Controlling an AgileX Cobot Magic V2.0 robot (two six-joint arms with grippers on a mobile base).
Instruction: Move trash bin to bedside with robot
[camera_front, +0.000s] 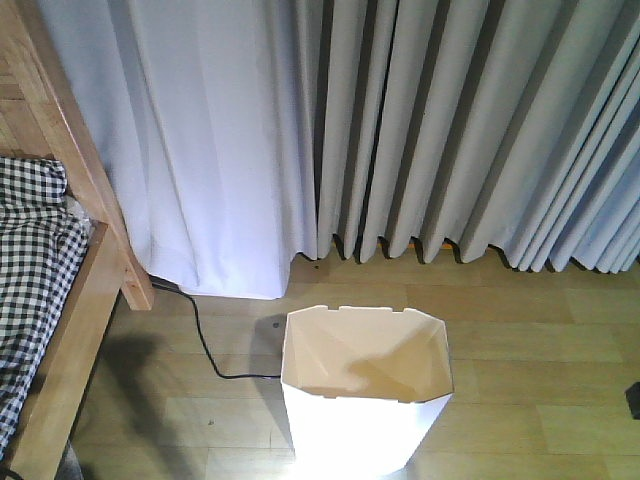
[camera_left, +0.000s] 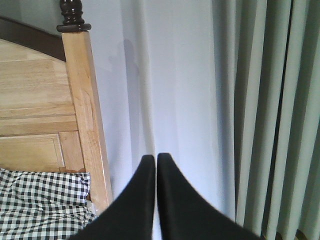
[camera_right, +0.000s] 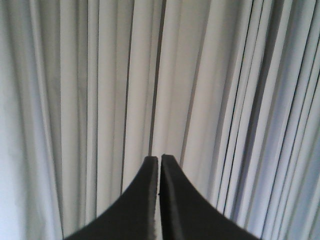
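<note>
Thin white plastic makes the trash bin (camera_front: 360, 400), standing on the floor right of the bed (camera_front: 60, 330), light and flexible, so grip its rim gently; both end effectors (camera_left: 156, 160) (camera_right: 159, 161) sit closed and empty.

A home bedroom: wooden bed (camera_front: 90, 200) with checked bedding (camera_front: 30, 260) at left, long curtains (camera_front: 450, 130) behind, wood floor (camera_front: 540, 350).

One white trash bin (camera_front: 365, 385) stands on the wood floor (camera_front: 540, 400). One bed (camera_front: 70, 330) shows at the left, with one wooden post (camera_left: 85, 115) carrying one dark finial (camera_left: 73, 17), and one checked cover (camera_front: 30, 260). One black cable (camera_front: 205, 345) lies near the bin. Two grippers show, the left gripper (camera_left: 156, 159) and the right gripper (camera_right: 159, 160), each with two fingers pressed together. Two curtains hang at the far side: one pale sheer (camera_front: 200, 130) and one grey pleated (camera_front: 480, 120).
</note>
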